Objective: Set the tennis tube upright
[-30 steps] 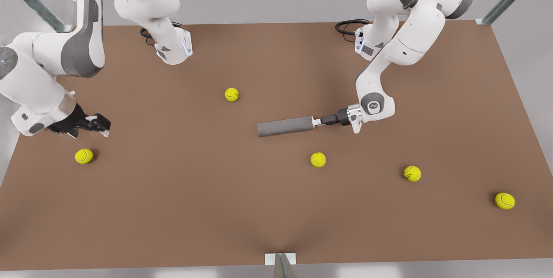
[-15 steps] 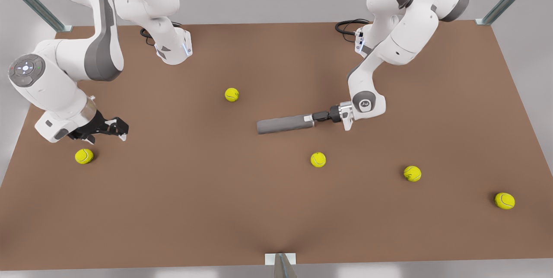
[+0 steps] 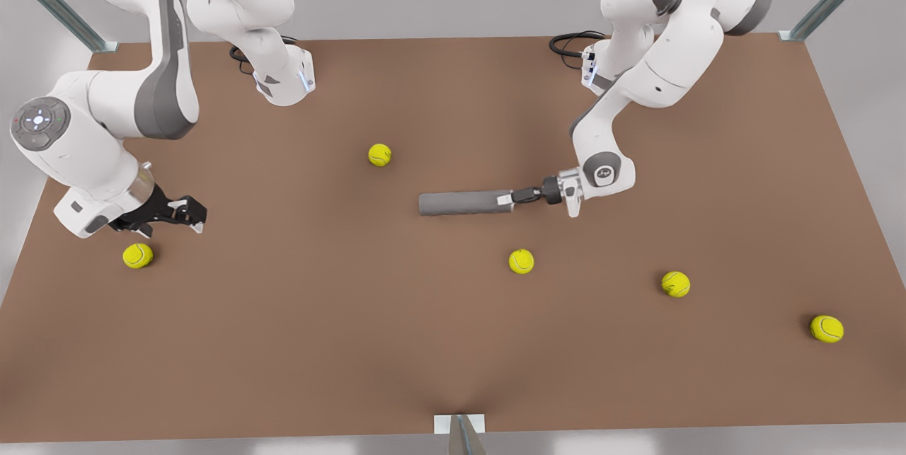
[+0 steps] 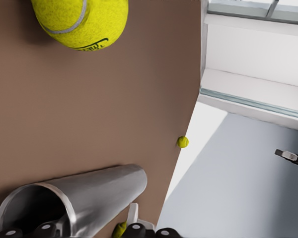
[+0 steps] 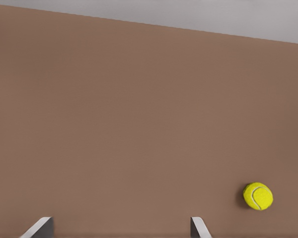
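The tennis tube (image 3: 465, 202) is a slim grey cylinder lying flat near the table's middle in the front view. In the left wrist view its hollow end (image 4: 37, 208) sits right at the fingers. My left gripper (image 3: 511, 199), on the arm at the front view's right, is open at the tube's right end, reaching in sideways and low over the table. My right gripper (image 3: 191, 218) hovers at the front view's left, far from the tube. Its fingertips (image 5: 198, 227) stand wide apart, open, with nothing between them.
Several yellow-green tennis balls lie on the brown table (image 3: 318, 342): one (image 3: 379, 155) behind the tube, one (image 3: 521, 261) in front of it, one (image 3: 137, 255) under the right gripper, others (image 3: 675, 284) toward the front view's right. Arm bases stand at the back.
My left gripper slid along onto the tube's end, and the tube swung from slightly tilted to level. The right arm shifted toward the front view's right, then held.
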Controlling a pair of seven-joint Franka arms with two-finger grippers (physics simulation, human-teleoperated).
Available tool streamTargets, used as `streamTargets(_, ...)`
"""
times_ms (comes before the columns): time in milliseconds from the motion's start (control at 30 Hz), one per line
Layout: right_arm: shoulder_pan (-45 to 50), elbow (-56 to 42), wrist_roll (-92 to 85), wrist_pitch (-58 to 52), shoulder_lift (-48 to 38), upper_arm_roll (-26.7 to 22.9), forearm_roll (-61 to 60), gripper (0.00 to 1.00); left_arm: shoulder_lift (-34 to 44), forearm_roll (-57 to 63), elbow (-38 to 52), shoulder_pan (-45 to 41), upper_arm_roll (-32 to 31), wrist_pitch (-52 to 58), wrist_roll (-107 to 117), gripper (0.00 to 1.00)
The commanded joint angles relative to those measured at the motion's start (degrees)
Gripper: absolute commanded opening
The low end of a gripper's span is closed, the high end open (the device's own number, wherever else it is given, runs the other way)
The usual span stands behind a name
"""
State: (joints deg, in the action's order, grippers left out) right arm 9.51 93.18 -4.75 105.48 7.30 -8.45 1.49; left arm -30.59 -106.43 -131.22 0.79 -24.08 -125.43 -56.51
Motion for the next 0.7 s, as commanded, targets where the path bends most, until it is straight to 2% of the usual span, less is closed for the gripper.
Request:
streamTargets(0, -0.02, -0.02, 0.00, -0.01, 0.00, -0.07, 0.00, 1.00, 0.00, -0.01, 0.00, 0.09, 0.00, 0.18, 0.00, 0.42)
streamTargets(100, -0.11, -0.02, 0.09, -0.01, -0.09, 0.80, 0.00, 1.00, 0.09, -0.01, 0.00, 0.35, -0.09, 0.98, -0.09, 0.39)
streamTargets(267, -0.28, -0.11, 0.00, -0.01, 0.00, 0.80, 0.00, 1.00, 0.27, -0.01, 0.00, 0.44, -0.88, 0.80, -0.79, 0.39)
streamTargets(300, -0.19, -0.11, 0.00, -0.01, 0.00, 0.80, 0.09, 1.00, 0.27, -0.01, 0.00, 0.53, -1.06, 0.71, -0.79, 0.34)
streamTargets(333, -0.19, -0.19, 0.00, -0.01, 0.17, 0.80, 0.26, 1.00, 0.62, -0.01, 0.00, 0.53, -1.06, 0.62, -0.79, 0.23)
streamTargets(367, -0.19, -0.19, 0.00, -0.01, 0.26, 0.80, 0.26, 1.00, 0.71, -0.01, 0.00, 0.53, -1.06, 0.62, -0.79, 0.21)
streamTargets(667, -0.11, -0.19, 0.09, -0.09, 0.26, 0.80, 0.26, 1.00, 0.88, -0.01, -0.09, 1.41, -1.23, 0.45, -0.26, 0.21)
